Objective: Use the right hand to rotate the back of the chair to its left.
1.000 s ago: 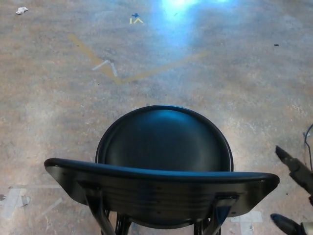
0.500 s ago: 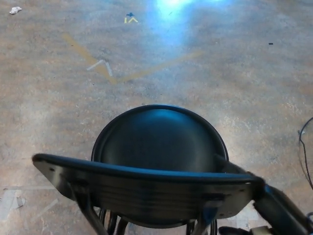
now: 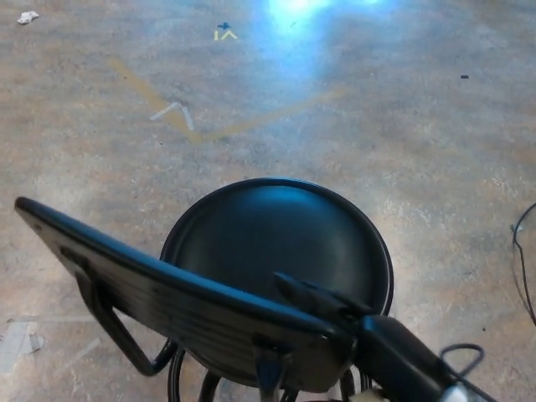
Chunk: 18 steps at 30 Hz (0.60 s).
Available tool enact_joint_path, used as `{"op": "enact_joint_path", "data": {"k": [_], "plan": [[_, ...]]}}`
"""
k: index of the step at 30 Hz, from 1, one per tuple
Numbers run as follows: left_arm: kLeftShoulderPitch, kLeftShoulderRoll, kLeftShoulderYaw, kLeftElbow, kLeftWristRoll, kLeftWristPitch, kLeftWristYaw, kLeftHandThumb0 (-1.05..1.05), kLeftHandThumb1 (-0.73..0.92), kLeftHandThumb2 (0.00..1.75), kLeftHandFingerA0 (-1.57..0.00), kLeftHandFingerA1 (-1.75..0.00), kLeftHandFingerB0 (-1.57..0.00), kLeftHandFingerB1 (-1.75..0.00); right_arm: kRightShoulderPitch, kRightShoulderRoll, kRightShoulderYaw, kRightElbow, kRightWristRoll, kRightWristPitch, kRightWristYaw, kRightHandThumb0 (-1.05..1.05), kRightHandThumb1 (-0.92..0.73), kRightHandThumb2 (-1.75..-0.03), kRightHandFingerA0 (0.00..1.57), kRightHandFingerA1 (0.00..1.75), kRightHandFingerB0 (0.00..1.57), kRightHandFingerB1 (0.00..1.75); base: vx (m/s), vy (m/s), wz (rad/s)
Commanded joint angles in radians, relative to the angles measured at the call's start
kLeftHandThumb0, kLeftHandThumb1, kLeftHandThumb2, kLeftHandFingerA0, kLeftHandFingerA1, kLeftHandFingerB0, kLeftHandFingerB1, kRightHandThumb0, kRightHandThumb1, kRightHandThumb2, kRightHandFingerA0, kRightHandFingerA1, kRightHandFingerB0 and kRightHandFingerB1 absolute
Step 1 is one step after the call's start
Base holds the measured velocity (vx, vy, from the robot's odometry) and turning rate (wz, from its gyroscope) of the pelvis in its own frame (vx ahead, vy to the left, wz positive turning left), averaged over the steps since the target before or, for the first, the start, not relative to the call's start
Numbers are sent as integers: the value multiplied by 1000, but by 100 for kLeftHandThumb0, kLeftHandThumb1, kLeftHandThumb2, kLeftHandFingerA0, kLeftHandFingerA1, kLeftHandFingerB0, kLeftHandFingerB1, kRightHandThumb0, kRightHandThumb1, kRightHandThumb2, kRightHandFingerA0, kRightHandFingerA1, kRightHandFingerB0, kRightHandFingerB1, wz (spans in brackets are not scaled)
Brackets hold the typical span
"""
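A black chair with a round seat (image 3: 276,239) stands right below me. Its curved backrest (image 3: 167,297) now slants from the upper left down to the lower right. My right hand (image 3: 322,303) comes in from the bottom right and is closed over the backrest's right end, fingers hooked over the top edge onto the seat side. The chair's legs are mostly hidden under the seat. My left hand does not show.
Bare concrete floor with yellow tape lines (image 3: 176,113) ahead, white tape marks (image 3: 21,343) at the lower left, a crumpled scrap (image 3: 28,17) far left, and a black cable (image 3: 523,268) on the right.
My right hand moved in from the right and took hold of the backrest's right end. The backrest has swung, its left end going up and away, its right end coming toward me.
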Motion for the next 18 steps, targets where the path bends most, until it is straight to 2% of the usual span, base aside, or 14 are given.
{"op": "enact_joint_path", "data": {"k": [1,2,3,4,10,11,12,14,16,17,18], "plan": [[-1,11,-9,2,-4,2,7,-74,86,66,-46,-40,-36,-34,-39,50,72,-1,-72,59,16,-105,-57,-102,0,13,0,0,0,0,0],[-1,11,-10,2,-4,2,7,-74,86,66,-46,-40,-36,-34,-40,49,74,-1,-72,61,15,-105,-57,-102,0,13,0,0,0,0,0],[1,13,-6,3,-9,3,0,-74,86,66,-44,-40,-35,-34,-58,75,108,10,-87,68,19,-105,-72,-62,0,0,0,0,0,0,0],[2,13,-4,3,-12,4,-4,-67,66,107,-39,-57,-19,-45,-72,98,133,14,-99,82,25,-105,-71,-63,0,0,0,0,0,0,0],[3,15,-3,4,-11,4,-11,-68,67,108,-39,-57,-18,-44,-127,160,202,39,-121,130,33,-105,-71,-63,0,0,0,0,0,0,0],[0,17,-6,2,-8,4,-6,-74,86,66,-44,-40,-36,-34,-172,205,236,67,-139,151,43,-105,-70,-62,0,0,0,0,0,0,0],[-1,18,-9,2,-6,4,-5,-70,70,108,-39,-56,-19,-44,-206,236,260,93,-151,160,49,-105,-73,-65,0,0,0,0,0,0,0],[-2,19,-11,2,-5,5,-6,-70,70,108,-39,-56,-19,-44,-235,251,280,118,-155,164,47,-105,-73,-65,0,0,0,0,0,0,0],[-4,18,0,3,-18,7,-3,-72,69,107,-40,-56,-21,-44,-275,294,307,145,-150,204,76,-105,-70,-63,0,0,0,0,0,0,0],[-4,18,-2,2,-15,6,-1,-73,86,66,-44,-40,-37,-34,-284,307,312,160,-141,204,73,-102,-69,-66,0,0,0,0,0,0,0],[-4,18,-3,2,-14,6,-1,-73,86,66,-44,-40,-37,-34,-290,311,315,167,-136,206,71,-102,-69,-66,0,0,0,0,0,0,0]]}}
